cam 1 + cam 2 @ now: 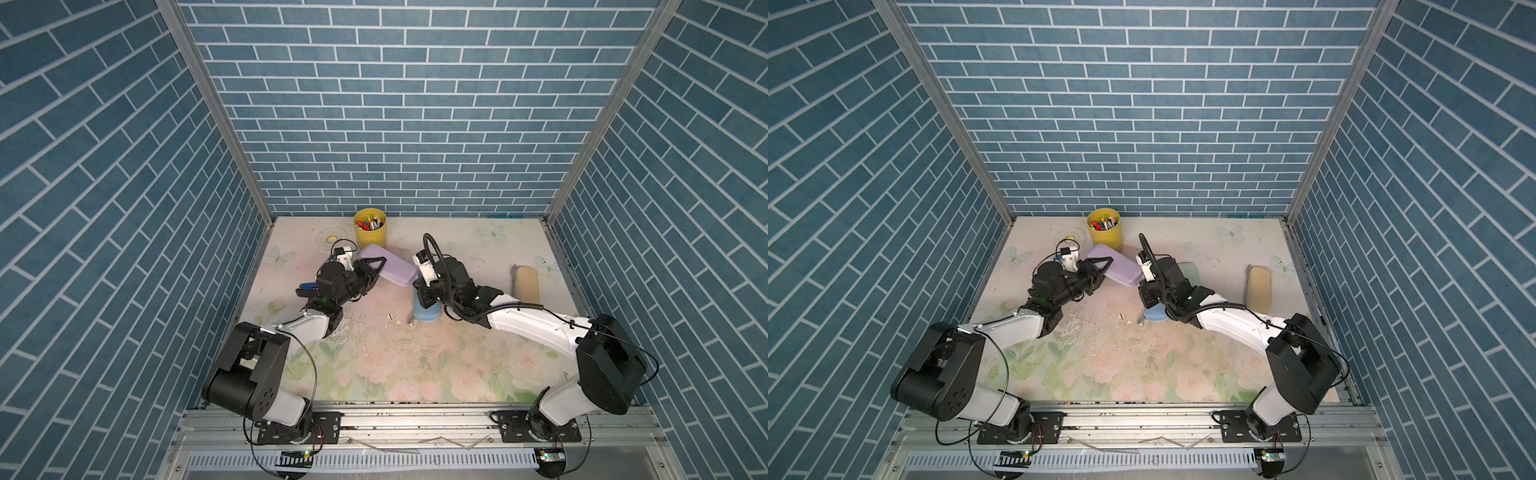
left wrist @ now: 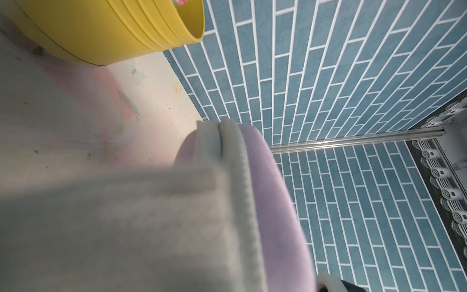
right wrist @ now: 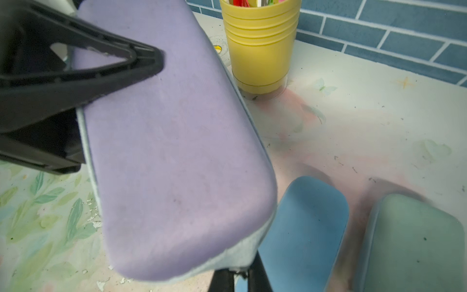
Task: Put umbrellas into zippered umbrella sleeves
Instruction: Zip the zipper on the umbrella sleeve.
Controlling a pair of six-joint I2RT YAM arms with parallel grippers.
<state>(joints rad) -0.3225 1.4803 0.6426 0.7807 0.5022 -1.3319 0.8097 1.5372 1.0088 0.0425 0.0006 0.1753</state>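
Lilac sleeve (image 3: pixel 177 151) in left fingers (image 3: pixel 75 83), yellow pen cup (image 3: pixel 260 50)

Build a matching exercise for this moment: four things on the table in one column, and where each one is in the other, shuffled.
Things
1. lilac oblong fabric sleeve
2. light blue oblong fabric sleeve
3. cream-tan oblong fabric sleeve
4. yellow ribbed plastic cup

Places
A. stands by the back wall, holding coloured pens
B. lies alone near the right edge of the table
C. clamped in the left gripper
D. lies on the table, partly under the right arm

Pairs: 1-C, 2-D, 3-B, 4-A
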